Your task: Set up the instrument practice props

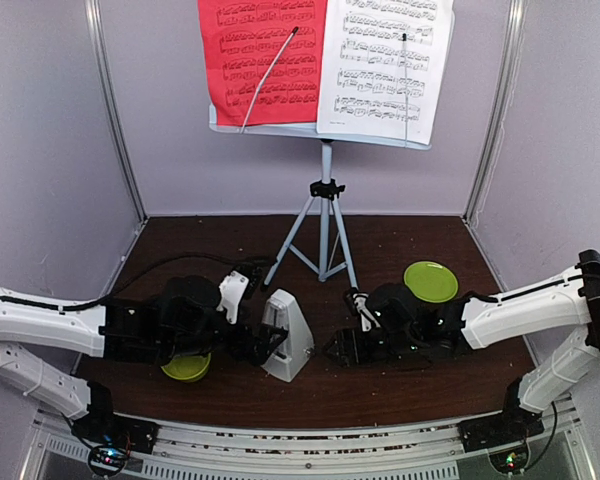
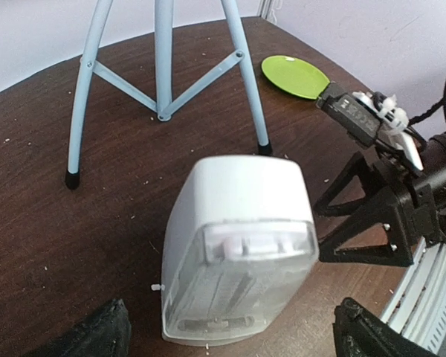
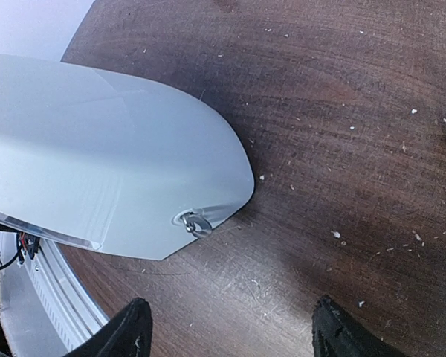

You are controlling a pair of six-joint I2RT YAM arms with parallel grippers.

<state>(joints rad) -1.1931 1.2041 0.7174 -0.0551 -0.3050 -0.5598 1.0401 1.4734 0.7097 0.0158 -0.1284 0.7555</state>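
From above, the metronome (image 1: pixel 287 338) stands upright on the table (image 1: pixel 420 385), just in front of the music stand (image 1: pixel 326 165). The stand's ledge carries the red sheet (image 1: pixel 260 55) and the white sheet (image 1: pixel 385 65) side by side. Your left gripper (image 1: pixel 263 347) sits close on the metronome's left and your right gripper (image 1: pixel 333 350) just off its right. You cannot tell from here whether either one touches it. The lime-green bowl (image 1: pixel 187 368) lies left of the metronome under the left arm, and the plate (image 1: pixel 430 281) is well off to its right.

In the left wrist view, your left fingers (image 2: pixel 93 336) are spread wide at the bottom corners. The metronome's clear cover (image 2: pixel 241 286) faces you between them, with a gap on either side, so nothing is gripped. The tripod legs (image 2: pixel 245 82) rise just behind the metronome.

In the right wrist view, your right fingers (image 3: pixel 130 331) are well apart with only bare table between them. The metronome fills the left of the view, its winding key (image 3: pixel 193 223) nearest to you and untouched.

The props look to be in place, and the step in hand is probably taking hold of the metronome. Move your left gripper in and close it on the metronome, then bring your right gripper to the winding key. Don't sweep sideways. That tall body on a small base should tip easily, and a knock backward would send it into the tripod legs. Mind the bowl under your left arm.
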